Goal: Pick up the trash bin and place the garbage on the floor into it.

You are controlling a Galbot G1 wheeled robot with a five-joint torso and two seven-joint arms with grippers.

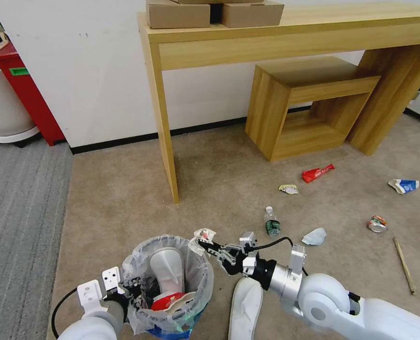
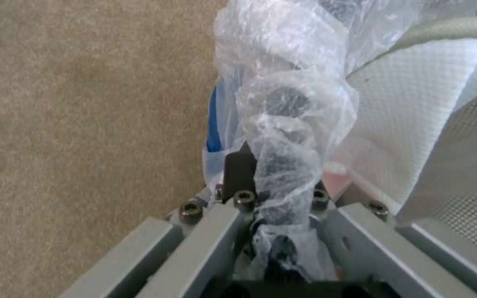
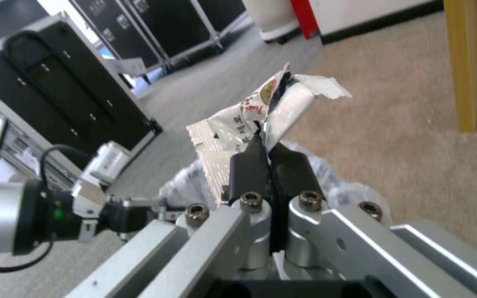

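The trash bin (image 1: 172, 295) with its crinkled clear bag stands low in the head view, holding a white slipper (image 1: 168, 267) and a red wrapper. My left gripper (image 1: 130, 286) is shut on the bin's bagged rim (image 2: 283, 124). My right gripper (image 1: 206, 245) is shut on a torn white wrapper (image 1: 204, 234) (image 3: 261, 118), held just above the bin's right rim. On the floor (image 1: 124, 198) lie a second white slipper (image 1: 245, 307), a clear bottle (image 1: 271, 222), crumpled paper (image 1: 314, 236), a crushed can (image 1: 376, 223), a red wrapper (image 1: 317, 173), a small wrapper (image 1: 288, 189), a blue-white carton (image 1: 403, 185) and a stick (image 1: 403, 264).
A tall wooden desk (image 1: 285, 38) with cardboard boxes (image 1: 179, 14) stands against the wall, its leg (image 1: 167, 141) ahead of the bin. A low wooden stool (image 1: 309, 104) sits under it. Grey ribbed carpet (image 1: 21, 212) and a red cabinet (image 1: 28, 94) lie left.
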